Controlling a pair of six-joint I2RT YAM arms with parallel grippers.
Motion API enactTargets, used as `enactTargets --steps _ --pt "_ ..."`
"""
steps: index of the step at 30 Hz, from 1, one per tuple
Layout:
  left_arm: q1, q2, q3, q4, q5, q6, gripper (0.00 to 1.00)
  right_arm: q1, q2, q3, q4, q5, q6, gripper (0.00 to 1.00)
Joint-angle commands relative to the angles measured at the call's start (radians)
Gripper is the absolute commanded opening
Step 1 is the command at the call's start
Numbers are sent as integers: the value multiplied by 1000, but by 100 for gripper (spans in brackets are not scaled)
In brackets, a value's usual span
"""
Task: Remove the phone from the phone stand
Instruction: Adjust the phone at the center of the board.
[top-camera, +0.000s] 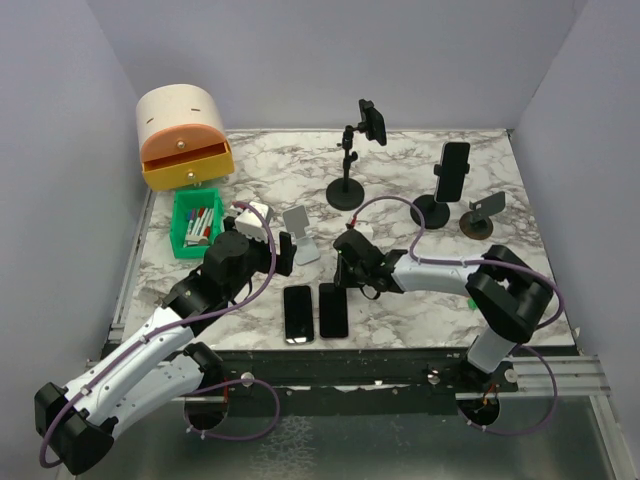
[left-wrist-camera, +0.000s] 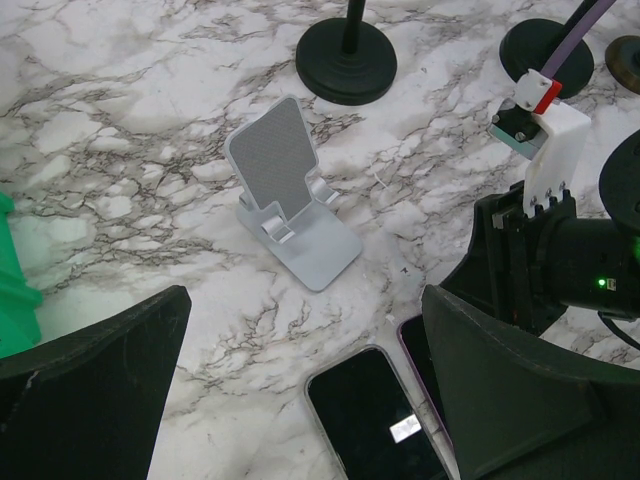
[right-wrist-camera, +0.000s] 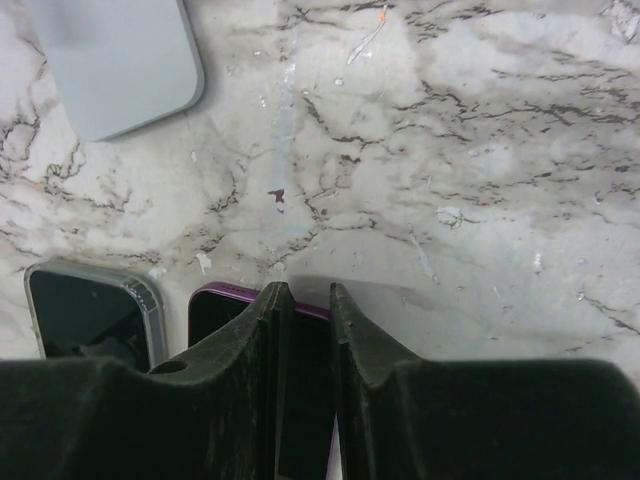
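**Near edge.** Two black-screened phones lie flat side by side on the white marble-patterned table (top-camera: 270, 175). On the left is the clear-cased phone (top-camera: 298, 313), on the right the purple-rimmed phone (top-camera: 333, 310). The right gripper (right-wrist-camera: 305, 292) hangs over the far end of the purple-rimmed phone. Its fingers are a narrow slit apart and closed on nothing visible. Whether the tips touch the phone cannot be told. The left gripper (left-wrist-camera: 305, 320) hovers to the left, fingers spread wide, holding nothing.

**Middle.** The grey folding metal phone stand (left-wrist-camera: 285, 195) is upright and bare.

**Far side.**
- A black pole stand (top-camera: 347, 190) on a round base carries an empty black phone (top-camera: 373, 121) clamp.
- To its right, a second black pole stand (top-camera: 430, 212) carries an upright black phone (top-camera: 453, 170).
- At far right is a small dark stand (top-camera: 478, 222), apparently bare.
- At far left are a green plastic bin (top-camera: 180, 225) of markers and a cream-and-orange drawer box (top-camera: 180, 125).

**Progress.** Removal from the grey stand is judged done. The purple-rimmed phone, taken to be the task's, lies on the table just near of that stand and clear of it. What is left appears to be backing the right gripper away. If the far phone is also meant, it is not yet taken.

**Count.**
- Phones: three, two flat and one mounted.
- Stands: four, one loaded and three bare.
- Bins: one.
- Drawer boxes: one.
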Motion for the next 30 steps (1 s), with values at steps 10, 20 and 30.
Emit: enactTargets --steps 10,20,30 --pt "-5 0 7 -8 8 -7 99 5 -318 -73 -156 -37 1 57" --pt "-5 9 9 -8 13 -7 99 1 -518 -471 277 -373 170 80" --pt "-7 8 6 -9 8 -7 99 1 -340 -500 452 -414 231 78"
